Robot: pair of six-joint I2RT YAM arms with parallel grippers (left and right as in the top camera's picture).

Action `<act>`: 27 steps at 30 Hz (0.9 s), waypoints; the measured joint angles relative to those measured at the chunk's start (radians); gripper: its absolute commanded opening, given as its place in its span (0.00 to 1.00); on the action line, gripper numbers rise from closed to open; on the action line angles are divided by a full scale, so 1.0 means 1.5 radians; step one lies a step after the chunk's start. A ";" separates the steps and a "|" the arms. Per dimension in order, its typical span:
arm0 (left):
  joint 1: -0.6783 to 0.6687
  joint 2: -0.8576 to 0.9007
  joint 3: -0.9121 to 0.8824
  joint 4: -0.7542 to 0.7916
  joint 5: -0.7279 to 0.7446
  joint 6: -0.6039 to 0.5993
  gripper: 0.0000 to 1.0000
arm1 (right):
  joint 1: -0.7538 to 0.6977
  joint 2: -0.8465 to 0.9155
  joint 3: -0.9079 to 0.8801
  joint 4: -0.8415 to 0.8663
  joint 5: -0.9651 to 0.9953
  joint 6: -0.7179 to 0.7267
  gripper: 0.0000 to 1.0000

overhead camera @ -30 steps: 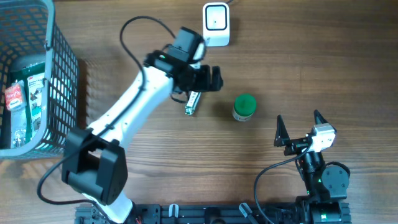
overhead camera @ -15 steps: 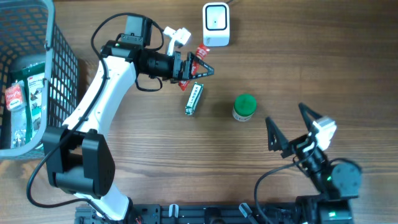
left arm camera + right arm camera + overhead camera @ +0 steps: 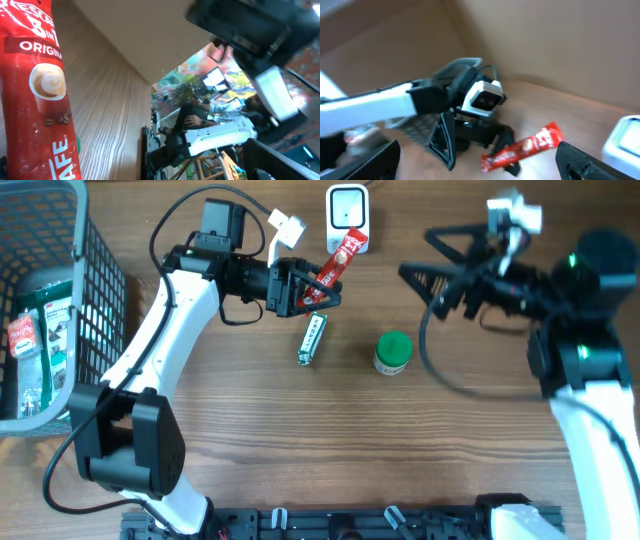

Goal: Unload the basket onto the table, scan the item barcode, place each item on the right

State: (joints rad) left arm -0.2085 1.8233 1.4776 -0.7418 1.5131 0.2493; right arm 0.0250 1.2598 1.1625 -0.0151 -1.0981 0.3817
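Note:
A red coffee sachet is raised off the table, slanting up toward the white scanner. Its lower end lies against one finger of my left gripper. That gripper's jaws stand wide apart, and I cannot tell what carries the sachet. In the left wrist view the sachet fills the left edge, far from the other finger. My right gripper hangs open at the back right, facing the left one. Its view shows the sachet and the scanner. No barcode shows.
A green-lidded jar and a small green-and-white pack lie mid-table. A wire basket with packaged goods stands at the far left. The left arm's cable loops over the back of the table.
My right arm swung from the front right edge up to the back right. The left gripper left the pack, and the sachet now sticks out toward the scanner.

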 measured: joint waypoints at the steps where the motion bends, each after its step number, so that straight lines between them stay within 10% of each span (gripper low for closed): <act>1: 0.000 0.000 0.000 0.000 0.002 0.000 1.00 | -0.004 0.023 0.005 0.025 -0.021 0.035 1.00; 21: -0.023 0.000 0.000 0.016 0.023 0.005 1.00 | 0.120 0.207 0.007 0.045 0.032 0.146 0.80; 27: -0.026 0.000 0.000 0.014 0.023 0.005 1.00 | 0.126 0.207 0.007 0.030 0.101 0.104 0.13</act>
State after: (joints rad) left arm -0.2470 1.8233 1.4773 -0.7208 1.5471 0.2573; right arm 0.2146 1.5707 1.1736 0.0292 -0.9466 0.5377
